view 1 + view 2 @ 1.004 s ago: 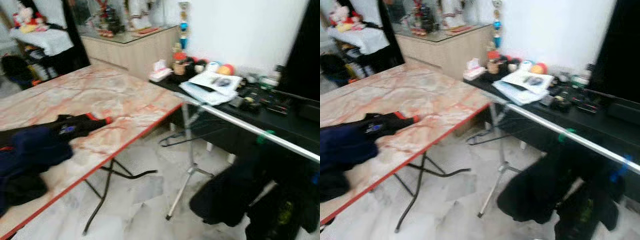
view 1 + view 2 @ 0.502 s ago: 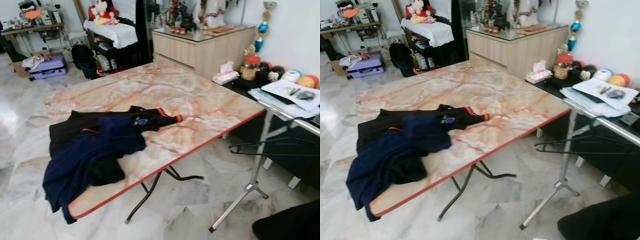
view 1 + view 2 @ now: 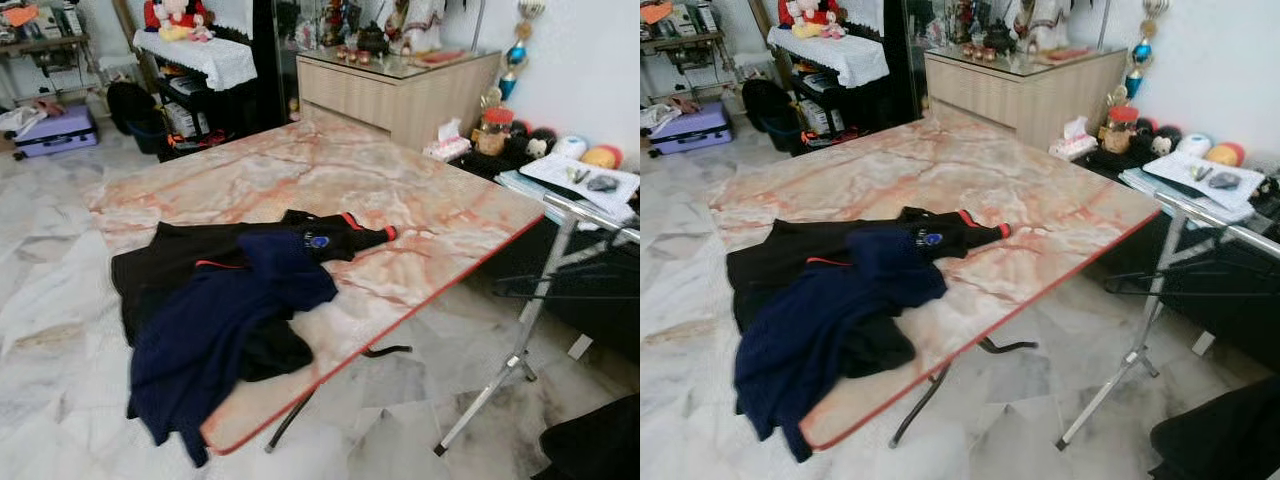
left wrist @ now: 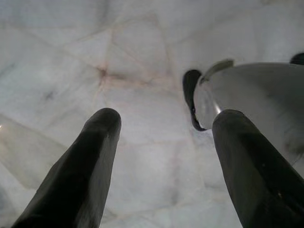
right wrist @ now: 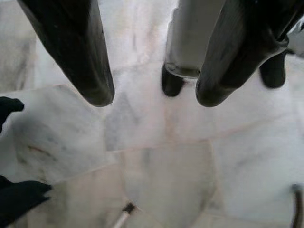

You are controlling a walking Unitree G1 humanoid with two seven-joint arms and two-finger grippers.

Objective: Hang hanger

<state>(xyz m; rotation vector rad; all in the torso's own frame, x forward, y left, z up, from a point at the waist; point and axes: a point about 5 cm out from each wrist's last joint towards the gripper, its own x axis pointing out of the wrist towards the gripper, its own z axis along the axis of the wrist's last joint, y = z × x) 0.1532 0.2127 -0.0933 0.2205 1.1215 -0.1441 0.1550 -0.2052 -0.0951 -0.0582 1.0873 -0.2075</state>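
A thin black hanger (image 3: pixel 1160 292) hangs low on the silver clothes rack (image 3: pixel 1220 225) at the right. A marble-patterned folding table (image 3: pixel 330 190) with a red edge stands in the middle. On its near part lie a navy garment (image 3: pixel 225 330) and a black jacket with red trim (image 3: pixel 330 238). Both arms hang down at my sides. My left gripper (image 4: pixel 165 116) is open over the pale floor tiles, with nothing between its fingers. My right gripper (image 5: pixel 154 97) is also open and holds nothing.
Dark clothes (image 3: pixel 600 445) hang at the lower right. A black low bench with papers and balls (image 3: pixel 585 170) runs behind the rack. A wooden cabinet (image 3: pixel 400 90) stands beyond the table. A purple suitcase (image 3: pixel 55 130) sits at the far left.
The whole picture has swung left and then drawn nearer, so the camera moved. The table and clothes now sit in the middle; the rack has slid to the right edge.
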